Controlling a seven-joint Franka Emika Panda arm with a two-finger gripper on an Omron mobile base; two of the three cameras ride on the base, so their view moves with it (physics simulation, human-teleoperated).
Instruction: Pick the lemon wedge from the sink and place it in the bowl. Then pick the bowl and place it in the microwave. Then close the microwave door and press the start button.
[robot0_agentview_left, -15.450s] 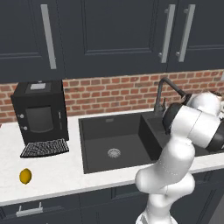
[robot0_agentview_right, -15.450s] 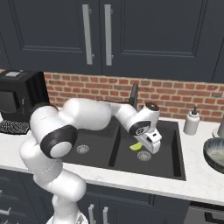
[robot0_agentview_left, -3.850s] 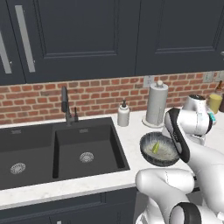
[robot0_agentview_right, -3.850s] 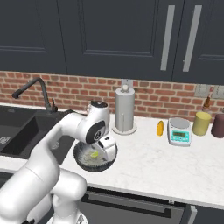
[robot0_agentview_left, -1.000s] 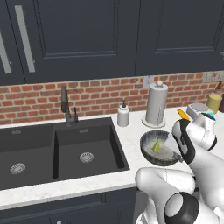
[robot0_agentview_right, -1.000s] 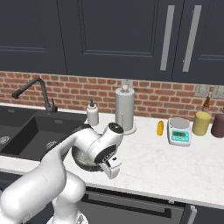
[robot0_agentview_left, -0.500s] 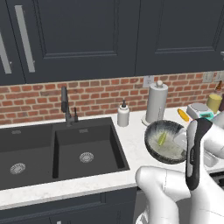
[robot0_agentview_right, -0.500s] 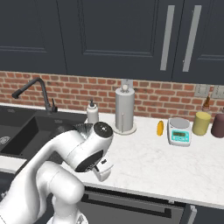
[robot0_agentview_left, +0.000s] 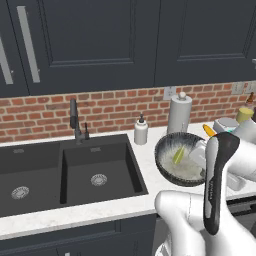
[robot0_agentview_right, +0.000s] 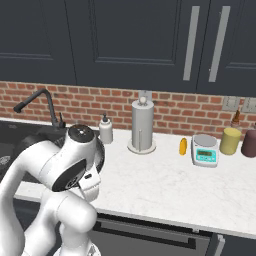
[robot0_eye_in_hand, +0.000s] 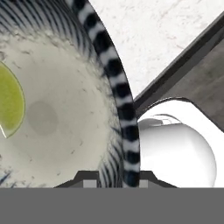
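The bowl (robot0_agentview_left: 172, 166) hangs tilted just above the counter right of the sink (robot0_agentview_left: 65, 170), its pale inside turned toward the left base camera. The yellow-green lemon wedge (robot0_agentview_left: 178, 155) lies inside it, and in the hand view the lemon wedge (robot0_eye_in_hand: 9, 103) sits at the far left. My gripper (robot0_agentview_left: 194, 155) is shut on the bowl's right rim. Seen from the hand, the striped rim of the bowl (robot0_eye_in_hand: 114, 83) runs down between the fingertips of the gripper (robot0_eye_in_hand: 114, 177). The microwave and its door are out of view.
A paper towel roll (robot0_agentview_left: 179, 112) and a soap dispenser (robot0_agentview_left: 141, 131) stand against the brick wall behind the bowl, with the faucet (robot0_agentview_left: 75, 117) over the sink. Farther right are a small scale (robot0_agentview_right: 205, 149), a yellow canister (robot0_agentview_right: 230, 141) and an orange item (robot0_agentview_right: 183, 146).
The bowl has left the counter and tipped its opening toward the left camera, with the wedge still inside. My arm has folded in close to the base.
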